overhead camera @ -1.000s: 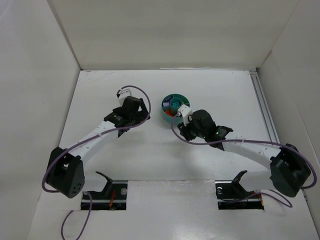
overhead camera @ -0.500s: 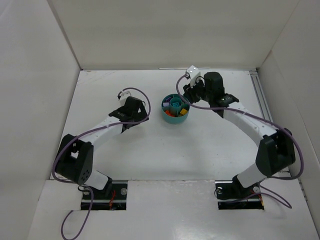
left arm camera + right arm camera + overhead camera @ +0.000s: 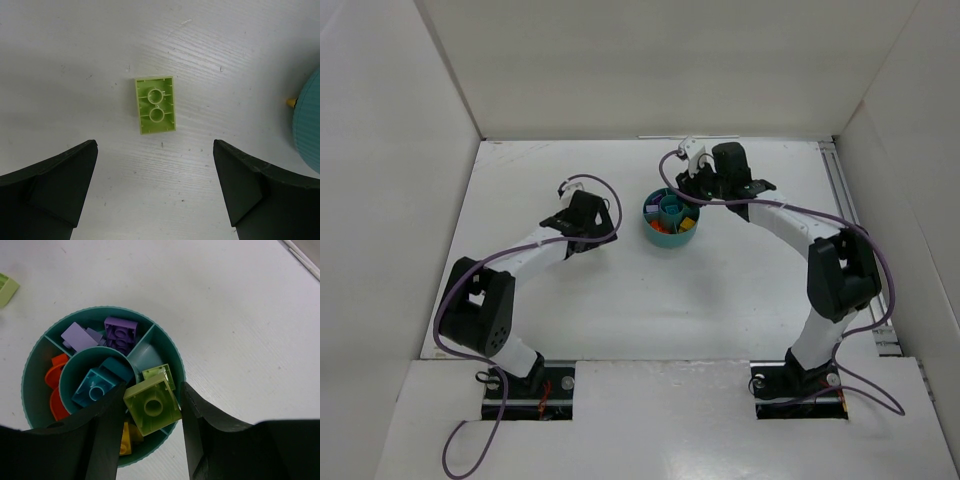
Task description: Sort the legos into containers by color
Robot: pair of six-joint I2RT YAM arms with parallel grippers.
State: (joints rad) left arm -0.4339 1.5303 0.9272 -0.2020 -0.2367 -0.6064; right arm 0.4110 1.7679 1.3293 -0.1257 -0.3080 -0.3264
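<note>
Right wrist view: my right tool is clamped on a lime brick over the dish, near its lime wedge. My left tool gapes above a loose lime brick, hollow side up on the counter. It looks light, rigid and slick, so I'd pinch its long sides.

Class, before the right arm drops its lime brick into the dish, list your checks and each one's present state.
1. Right gripper clamps the held lime brick: ok.
2. Held brick centred over the wedge with the other lime brick: cannot tell; it also overlaps the yellow brick.
3. Room in that wedge of the dish: ok, bare floor shows.
4. Left gripper open, apart from dish: ok.
5. All limes sorted: not ok; a loose lime brick lies on the table.
</note>
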